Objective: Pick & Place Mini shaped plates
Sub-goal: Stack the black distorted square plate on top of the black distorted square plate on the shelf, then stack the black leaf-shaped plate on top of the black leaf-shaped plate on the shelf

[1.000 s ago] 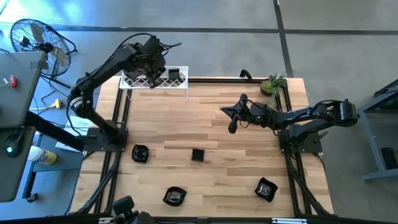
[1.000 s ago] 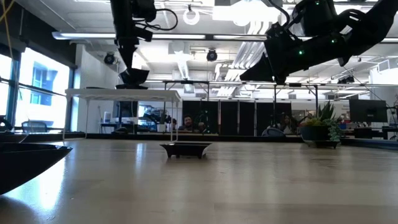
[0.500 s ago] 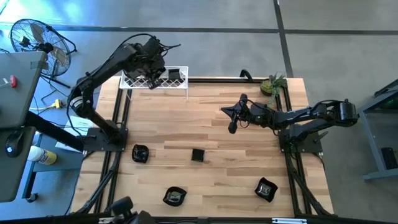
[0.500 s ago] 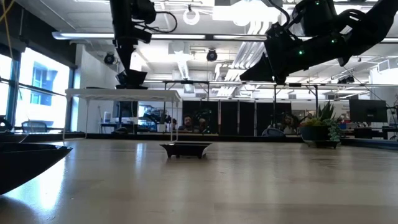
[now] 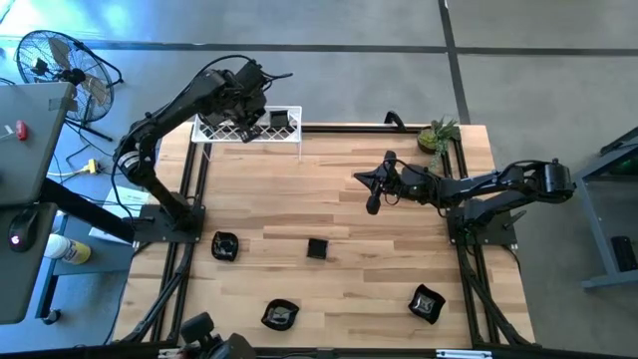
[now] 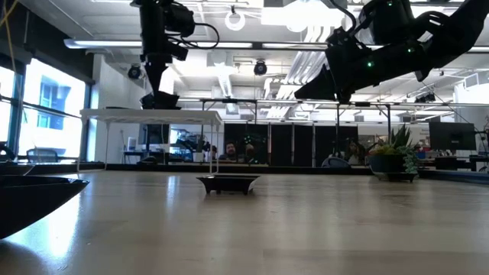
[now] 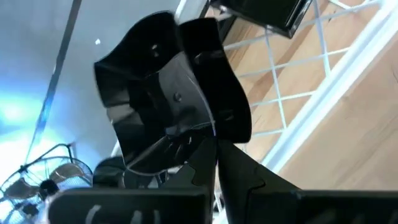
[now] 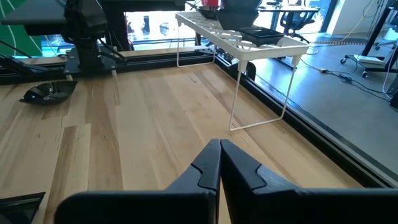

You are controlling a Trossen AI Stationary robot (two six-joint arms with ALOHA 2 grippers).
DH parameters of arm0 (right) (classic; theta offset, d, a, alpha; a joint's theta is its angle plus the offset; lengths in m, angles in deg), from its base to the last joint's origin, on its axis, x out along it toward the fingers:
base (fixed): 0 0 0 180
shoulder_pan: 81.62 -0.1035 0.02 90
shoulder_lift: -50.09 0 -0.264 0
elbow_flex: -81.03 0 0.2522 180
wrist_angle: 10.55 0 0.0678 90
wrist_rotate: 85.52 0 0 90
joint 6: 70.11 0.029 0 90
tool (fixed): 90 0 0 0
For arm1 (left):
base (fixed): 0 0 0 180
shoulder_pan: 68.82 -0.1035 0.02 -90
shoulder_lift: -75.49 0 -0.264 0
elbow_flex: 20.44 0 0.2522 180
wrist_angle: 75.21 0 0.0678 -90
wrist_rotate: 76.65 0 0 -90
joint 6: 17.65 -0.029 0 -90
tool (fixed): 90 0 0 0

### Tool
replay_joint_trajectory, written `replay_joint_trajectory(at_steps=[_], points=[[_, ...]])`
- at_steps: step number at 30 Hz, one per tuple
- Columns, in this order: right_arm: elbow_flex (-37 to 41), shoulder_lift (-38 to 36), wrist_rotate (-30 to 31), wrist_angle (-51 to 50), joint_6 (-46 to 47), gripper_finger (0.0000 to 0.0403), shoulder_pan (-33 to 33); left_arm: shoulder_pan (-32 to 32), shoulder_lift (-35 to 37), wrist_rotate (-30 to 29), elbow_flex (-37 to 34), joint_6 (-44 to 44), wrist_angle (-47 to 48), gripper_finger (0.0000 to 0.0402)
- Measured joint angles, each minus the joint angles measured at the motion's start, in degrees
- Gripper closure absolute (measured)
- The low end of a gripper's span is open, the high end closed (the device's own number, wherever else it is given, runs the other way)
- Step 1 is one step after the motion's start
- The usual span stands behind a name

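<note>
Above the white wire rack, the left gripper pinches a wavy-rimmed black plate by its edge, apparently to set it beside a square plate already there, while the right gripper, fingers pressed together, waits nearer mid-table.

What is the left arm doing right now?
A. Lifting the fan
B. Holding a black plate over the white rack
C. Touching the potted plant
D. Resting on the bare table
B: the left gripper has its jaws clamped on a glossy black plate, and the high view shows that arm reaching over the white rack at the table's far edge.
</note>
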Motion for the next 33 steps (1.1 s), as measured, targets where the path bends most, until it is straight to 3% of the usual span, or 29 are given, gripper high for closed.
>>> replay_joint_trajectory(at_steps=[9, 21, 29, 33], points=[[0.00, 0.00, -0.01, -0.01, 0.00, 0.0397, 0.00, 0.02, 0.00, -3.13, 0.00, -1.12, 1.48, 0.0315], [-0.01, 0.00, -0.02, 0.02, 0.00, 0.0397, 0.00, 0.02, 1.51, -4.20, 0.00, 0.07, 1.81, 0.0304], [-0.02, 0.00, -0.02, 0.02, 0.00, 0.0400, 0.00, 0.02, 1.53, -4.86, 0.00, 1.51, 3.63, 0.0239], [-0.01, 0.00, -0.02, 0.02, 0.00, 0.0397, 0.00, 0.04, 1.53, -4.26, 0.00, 2.30, 6.43, 0.0234]])
